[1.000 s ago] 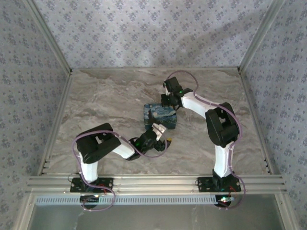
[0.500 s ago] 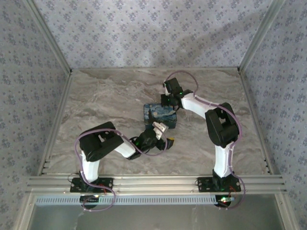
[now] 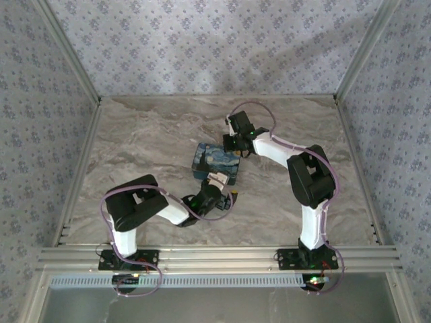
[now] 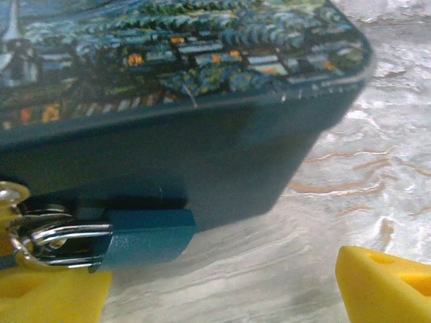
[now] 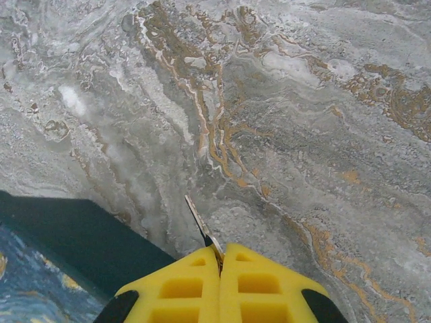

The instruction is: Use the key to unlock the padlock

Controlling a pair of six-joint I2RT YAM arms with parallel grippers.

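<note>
White links and black joints on left arm (image 3: 138,208) and right arm (image 3: 311,182), lilac cables looping alongside; blocky yellow fingers (image 5: 175,289)

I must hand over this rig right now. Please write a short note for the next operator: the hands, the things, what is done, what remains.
Left hand: open, close in front of the padlock, not gripping it.
Right hand: shut on the key, its tip over the table beside a corner of the box.
Padlock: low on the box's side wall.
Done: key picked up.
Left: probably steady the padlock, insert the key, turn it.
</note>
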